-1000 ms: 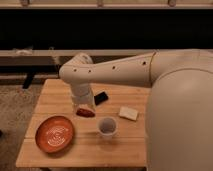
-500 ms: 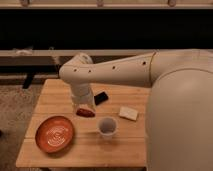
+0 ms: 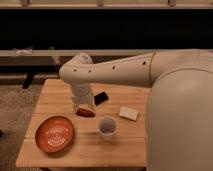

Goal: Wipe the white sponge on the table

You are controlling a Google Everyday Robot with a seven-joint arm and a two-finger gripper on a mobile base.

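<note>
The white sponge (image 3: 128, 113) lies flat on the light wooden table (image 3: 60, 93), right of centre, just right of and behind the white-grey cup (image 3: 107, 127). My gripper (image 3: 84, 108) hangs from the white arm over the table's middle, left of the sponge and apart from it by about a cup's width. A small red object (image 3: 85, 113) sits directly under the gripper. Whether the gripper touches the red object I cannot tell.
An orange-red plate (image 3: 54, 133) sits at the front left of the table. A black rectangular device (image 3: 101, 97) lies behind the gripper. My large white arm and body (image 3: 180, 110) cover the table's right side. A dark bench runs behind the table.
</note>
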